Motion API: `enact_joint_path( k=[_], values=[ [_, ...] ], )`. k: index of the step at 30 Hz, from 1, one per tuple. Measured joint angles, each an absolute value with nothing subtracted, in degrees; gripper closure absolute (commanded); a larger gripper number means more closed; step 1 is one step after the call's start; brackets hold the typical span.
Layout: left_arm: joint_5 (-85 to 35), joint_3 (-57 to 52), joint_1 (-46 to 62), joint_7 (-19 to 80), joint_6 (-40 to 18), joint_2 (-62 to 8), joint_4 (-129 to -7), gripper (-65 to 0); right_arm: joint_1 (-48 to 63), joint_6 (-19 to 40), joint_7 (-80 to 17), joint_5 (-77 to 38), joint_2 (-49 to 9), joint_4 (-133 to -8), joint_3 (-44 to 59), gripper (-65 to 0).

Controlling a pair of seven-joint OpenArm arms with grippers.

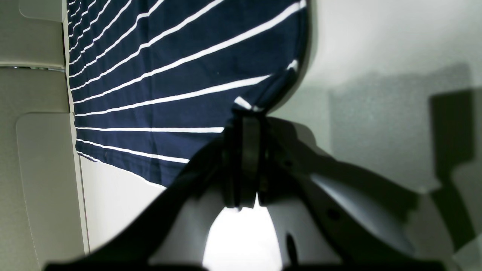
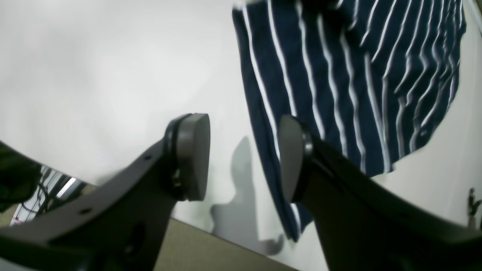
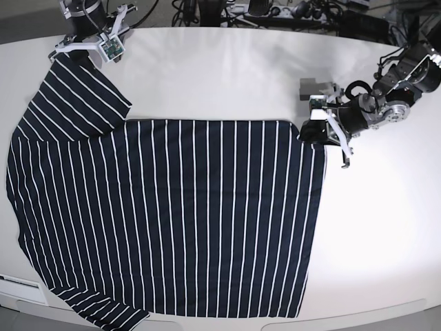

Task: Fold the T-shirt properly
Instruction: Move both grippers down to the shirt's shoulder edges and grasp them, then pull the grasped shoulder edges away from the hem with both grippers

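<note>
The limp, light navy white-striped cotton T-shirt (image 3: 172, 221) draped; left jaws pinched its two-o'clock hem corner, right jaws gaped empty.

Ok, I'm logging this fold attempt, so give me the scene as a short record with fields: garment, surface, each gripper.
garment: dark navy short-sleeved T-shirt with thin white stripes, spread mostly flat
surface: white table
left gripper: shut on the T-shirt's corner at the hem
right gripper: open, holding nothing, at the sleeve end
fold: none made yet
</note>
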State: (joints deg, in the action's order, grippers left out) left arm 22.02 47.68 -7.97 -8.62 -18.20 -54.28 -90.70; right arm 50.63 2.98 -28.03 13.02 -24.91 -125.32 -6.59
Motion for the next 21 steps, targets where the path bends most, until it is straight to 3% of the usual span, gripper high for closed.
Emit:
enact_joint_path(
  k=[11,13,16,21],
  values=[
    [21.91,47.68,-7.99,-8.40,-18.22,-54.17,-90.70,0.0,43.48,0.14,-24.99,16.03,-24.91,-113.54,-6.46,-30.7],
    [21.91,47.68,-7.97,-8.40,-18.22,-54.17,-90.70,0.0,42.96,1.65,-24.36,15.92,-24.95,-112.84,-6.26,-21.4],
    [21.91,47.68,-7.99,-8.38,-18.24,-54.17,-90.70,0.0,42.65,2.00,-24.84,15.75,-24.91,-112.09,-6.31,0.0],
    [21.89,47.68,-7.99,-8.32,-18.17,-54.19,-90.70,0.0,42.54,-5.91,-27.73,21.19,-24.91,-111.46,-6.52,0.0]
  ],
)
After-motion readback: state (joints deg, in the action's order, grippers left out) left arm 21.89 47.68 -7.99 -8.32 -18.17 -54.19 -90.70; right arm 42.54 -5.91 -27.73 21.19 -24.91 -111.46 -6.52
